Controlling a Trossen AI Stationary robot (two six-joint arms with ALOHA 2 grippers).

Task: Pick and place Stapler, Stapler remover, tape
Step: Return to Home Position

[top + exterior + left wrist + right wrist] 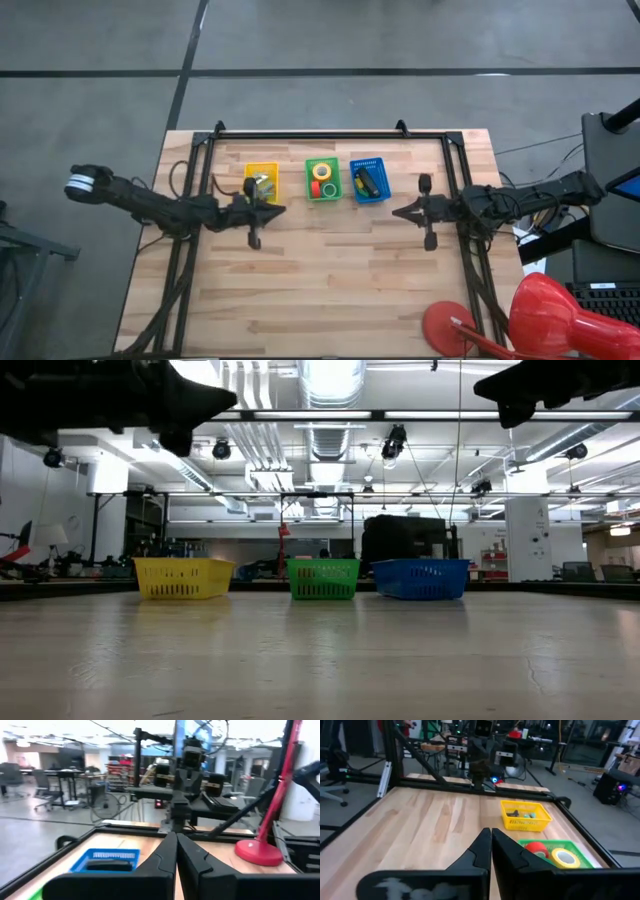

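Wooden plank counter [330, 290], bounded by a black metal frame [330, 134]. Floor [90, 110] grey, crossed by dark seam lines. Red desk lamp [545, 318] at one counter corner. Overhead: exposed white ducts [331, 395] and ceiling lights [620, 530]. Beyond: white column [527, 535], office chair [46, 787], round fan [105, 807].

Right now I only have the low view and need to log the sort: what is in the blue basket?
Observer: A dark stapler lies in the blue basket.
Operator: And the green one?
Observer: Tape. A red roll, a yellow roll and a green roll show in the green basket.
Operator: Are the grippers shut?
Observer: Yes. The left gripper and the right gripper are both shut, holding nothing.
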